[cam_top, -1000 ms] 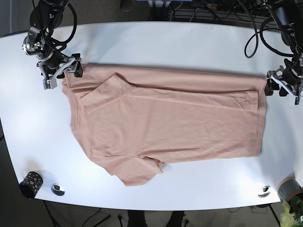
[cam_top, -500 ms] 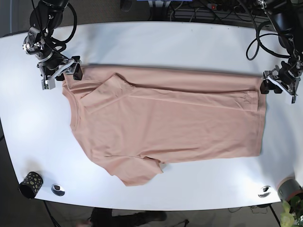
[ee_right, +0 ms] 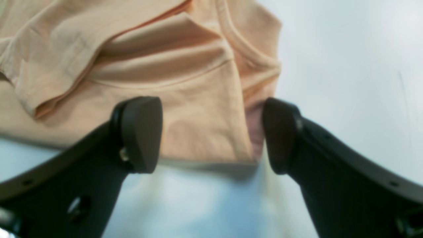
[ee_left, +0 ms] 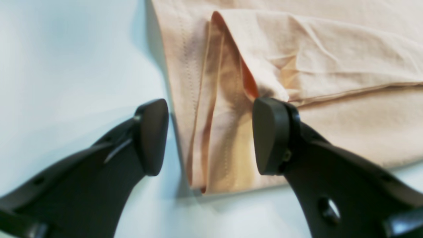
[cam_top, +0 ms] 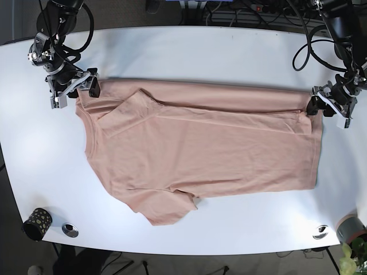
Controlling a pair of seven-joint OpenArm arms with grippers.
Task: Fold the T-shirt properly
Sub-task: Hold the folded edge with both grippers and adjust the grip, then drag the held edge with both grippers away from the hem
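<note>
A peach T-shirt (cam_top: pixel 206 149) lies flat on the white table (cam_top: pixel 189 51), its far edge and one sleeve folded over. My left gripper (cam_top: pixel 323 106) is open at the shirt's far hem corner on the right side of the base view. In the left wrist view this gripper (ee_left: pixel 210 135) straddles the folded hem edge (ee_left: pixel 218 109), one jaw on either side. My right gripper (cam_top: pixel 80 89) is open at the shoulder corner near the collar. In the right wrist view it (ee_right: pixel 211 135) straddles that corner of cloth (ee_right: pixel 205 109).
A black speckled cup (cam_top: pixel 35 222) and a small silver disc (cam_top: pixel 70 230) sit at the near left corner. Another silver disc (cam_top: pixel 320 232) and a grey pot with a plant (cam_top: pixel 351 229) sit at the near right. Cables run behind the table's far edge.
My left gripper has moved inward and slightly down, onto the shirt's hem corner. My right gripper has hardly moved.
</note>
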